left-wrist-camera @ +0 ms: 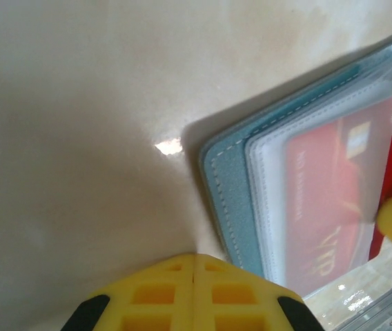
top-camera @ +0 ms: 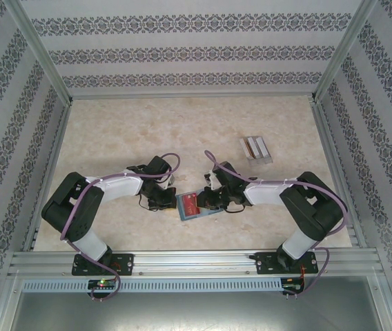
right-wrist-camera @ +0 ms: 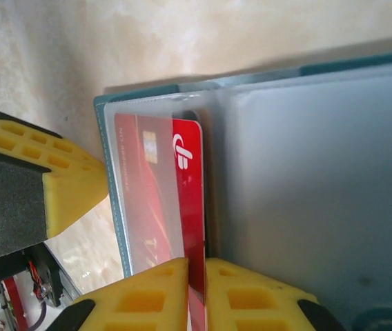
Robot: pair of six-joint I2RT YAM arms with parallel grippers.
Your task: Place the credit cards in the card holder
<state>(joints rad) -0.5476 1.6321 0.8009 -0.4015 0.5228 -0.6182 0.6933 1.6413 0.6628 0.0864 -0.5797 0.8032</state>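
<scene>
This is a robotics lab test cell, not a lived-in room. Bare aluminium posts (top-camera: 41, 58) frame a small booth whose walls (top-camera: 182, 55) are papered in striped floral wallpaper as a mock backdrop. The marble-look table (top-camera: 182, 124) ends at a metal rail (top-camera: 196, 262) where two robot arms (top-camera: 72, 207) are bolted side by side, with purple cables (top-camera: 173, 160) looping along them.

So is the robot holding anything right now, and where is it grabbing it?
The right tool is part open around the thin red plastic card, not gripping it; the shut left tool holds nothing.
</scene>
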